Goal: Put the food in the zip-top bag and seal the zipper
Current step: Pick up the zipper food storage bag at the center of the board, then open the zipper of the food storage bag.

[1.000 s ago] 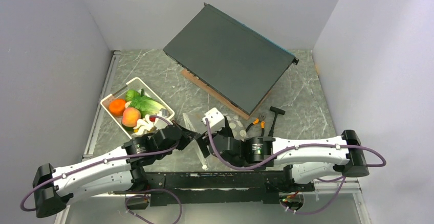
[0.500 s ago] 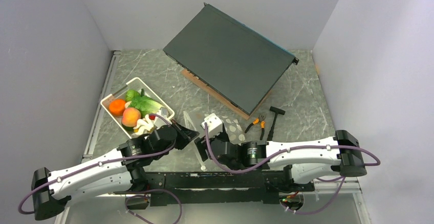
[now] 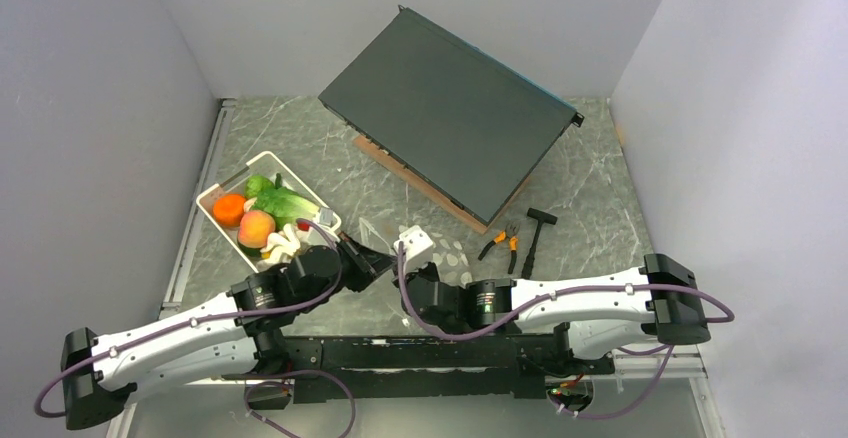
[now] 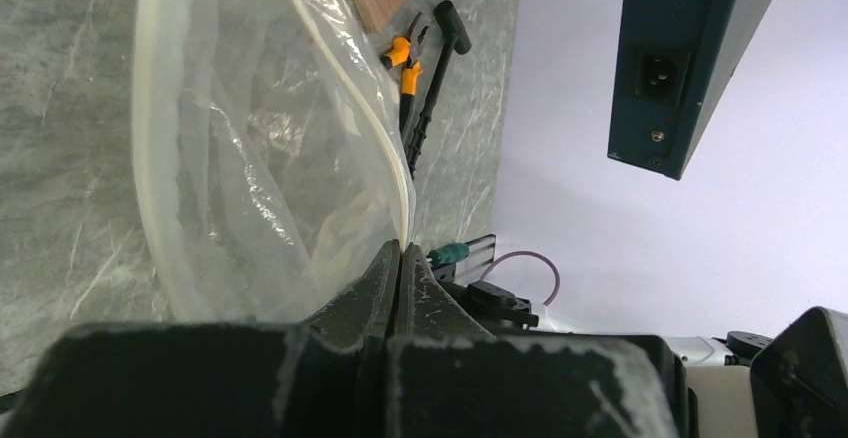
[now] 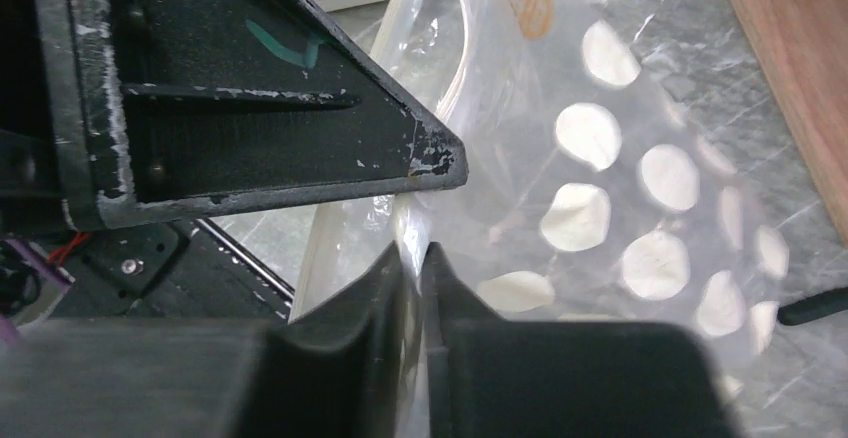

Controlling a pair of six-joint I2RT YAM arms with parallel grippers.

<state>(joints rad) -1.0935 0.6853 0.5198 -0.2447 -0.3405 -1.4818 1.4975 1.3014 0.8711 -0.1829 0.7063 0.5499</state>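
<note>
The zip-top bag (image 5: 620,208), clear with white dots, hangs above the table between my two grippers, also seen from above (image 3: 447,254). My left gripper (image 4: 401,249) is shut on the zipper (image 4: 372,128), the whitish strip at the bag's mouth, which gapes open in the left wrist view. My right gripper (image 5: 412,255) is pinched on the bag's other lip, with film between its fingers. The food sits in the white basket (image 3: 213,194): orange (image 3: 229,209), lettuce (image 3: 284,202), a peach-coloured fruit (image 3: 257,228), mushrooms (image 3: 279,247) and a round green fruit (image 3: 258,185).
A large dark flat box (image 3: 450,113) leans on a wooden board (image 3: 420,186) at the back. Orange-handled pliers (image 3: 500,242) and a black tool (image 3: 536,230) lie right of the bag. Grey walls close in both sides.
My right gripper has closed from wide open onto the bag's lip. It has sunk a little while my left gripper has risen a little, and the bag's mouth has come with the left one.
</note>
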